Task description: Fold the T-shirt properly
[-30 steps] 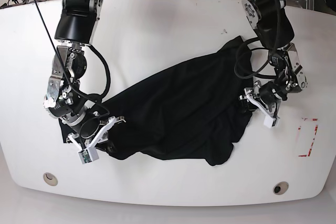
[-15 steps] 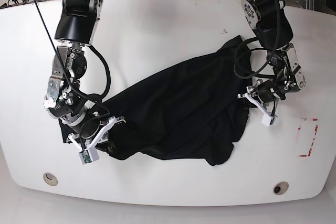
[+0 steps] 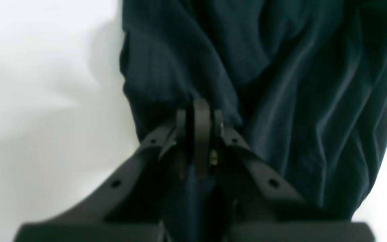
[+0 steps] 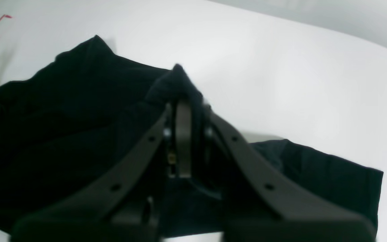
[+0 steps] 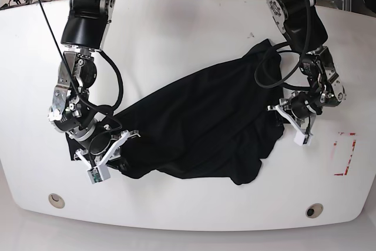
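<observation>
White table (image 5: pixel 176 22) is filling the room's middle, with cables and floor showing beyond its far edge. Across its centre the shirt (image 5: pixel 200 121) is lying crumpled, stretching on a slant from near the left front toward the right far side, one loose flap drooping toward the front edge. The right gripper (image 5: pixel 108 156) is pinching the shirt's end nearest the left edge; in its wrist view the fingers are pressing together with a peak of black cloth (image 4: pixel 176 80) bunching up between them. The left gripper (image 5: pixel 292 123) is pinching the shirt's side facing the right edge, its fingers closing tight on a fold in the wrist view (image 3: pixel 202 117). A red marking (image 5: pixel 345 154) is sitting on the table near the right edge, just beyond that gripper. Two round holes are showing near the front corners.
</observation>
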Controlling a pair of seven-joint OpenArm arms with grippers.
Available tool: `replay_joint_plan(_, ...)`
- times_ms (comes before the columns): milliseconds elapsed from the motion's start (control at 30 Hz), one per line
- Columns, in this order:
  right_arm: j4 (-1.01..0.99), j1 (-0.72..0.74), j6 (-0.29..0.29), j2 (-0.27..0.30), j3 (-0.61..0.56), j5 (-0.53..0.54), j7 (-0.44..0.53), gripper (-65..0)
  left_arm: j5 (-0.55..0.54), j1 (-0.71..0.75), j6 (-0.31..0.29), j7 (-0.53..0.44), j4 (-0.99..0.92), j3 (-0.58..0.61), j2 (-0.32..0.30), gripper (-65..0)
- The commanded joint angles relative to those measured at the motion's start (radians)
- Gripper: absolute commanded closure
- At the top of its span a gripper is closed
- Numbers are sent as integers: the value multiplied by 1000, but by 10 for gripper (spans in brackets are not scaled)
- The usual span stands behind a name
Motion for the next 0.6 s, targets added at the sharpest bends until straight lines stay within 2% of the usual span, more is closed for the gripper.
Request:
replay_joint_plan(0, 26, 31, 0, 12, 11, 14, 27, -9, -28, -23, -7, 5, 65, -2, -14, 0)
replay_joint_plan(233, 32, 27, 0, 13, 17, 14, 27, -8, -31, -19, -7, 41, 142, 2, -22, 0)
replay_joint_plan(567, 31, 39, -3, 17, 42, 14, 26, -8, -34, -3, -7, 100, 315, -14, -82, 0)
